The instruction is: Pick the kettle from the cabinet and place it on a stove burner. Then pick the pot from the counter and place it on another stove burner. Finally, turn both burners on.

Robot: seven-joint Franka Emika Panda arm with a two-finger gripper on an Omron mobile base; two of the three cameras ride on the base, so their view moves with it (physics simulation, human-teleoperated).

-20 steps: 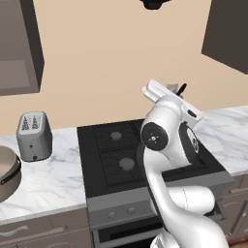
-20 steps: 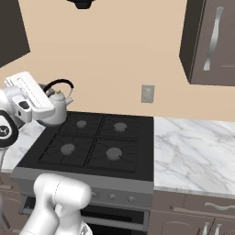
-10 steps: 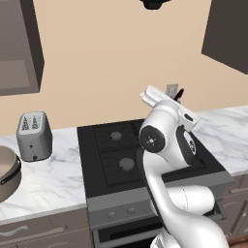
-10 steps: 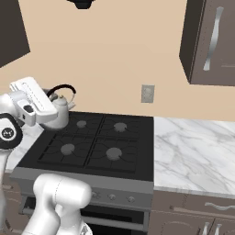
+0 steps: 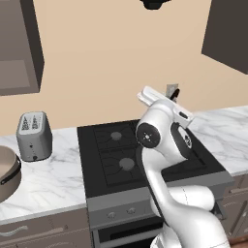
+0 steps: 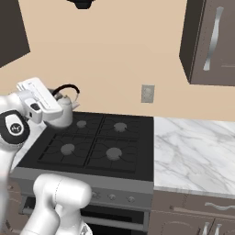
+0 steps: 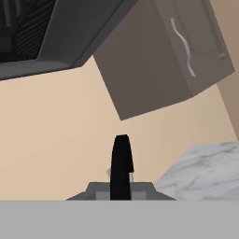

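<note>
**Over the stove with the kettle in hand**

High up and short of the back left burner [image 6: 81, 124] the kettle [image 6: 64, 111] hangs from my gripper [image 6: 54, 98], its thin black handle [image 6: 66, 87] arching up beside my hand. My fingers are pressed together, and I judge they pinch that handle. It looks small, stiff and light, likely smooth metal, so the handle is the sure hold; hung from one point, it may swing.

One kettle, then. Four burners sit in the cooktop [image 6: 137, 151], all bare, so any will do, with one to spare for the pot [image 5: 6, 172]. One pot stands at the left on the counter [image 5: 53, 179], well apart from the stove, with one toaster [image 5: 34, 135] between them. One cabinet [image 6: 211, 43] with a wavy handle hangs up at the right
</note>
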